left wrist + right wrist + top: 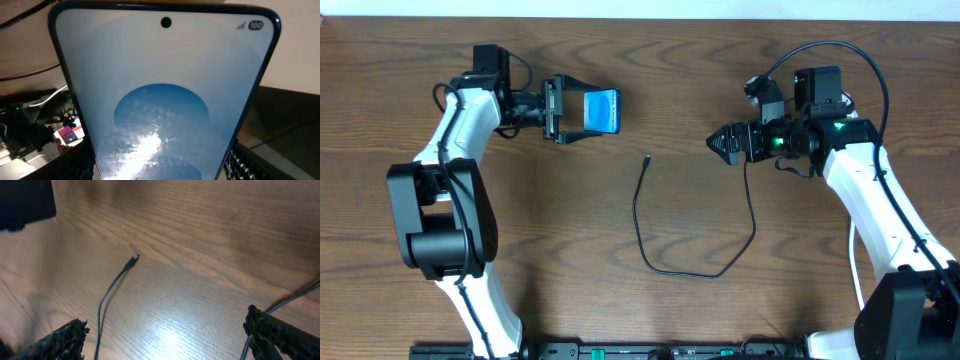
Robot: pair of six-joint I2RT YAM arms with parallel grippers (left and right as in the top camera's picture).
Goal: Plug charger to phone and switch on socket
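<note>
My left gripper is shut on the phone, holding it above the table at the back left, its blue screen facing up. In the left wrist view the phone fills the frame between the fingers. The charger, a thin black cable, lies looped on the table centre, its plug tip free. My right gripper is open and empty, to the right of the plug tip. In the right wrist view the plug tip lies ahead of the open jaws. The socket is out of view.
The wooden table runs across the view. The cable's far end rises toward my right arm. A black bar runs along the table's front edge.
</note>
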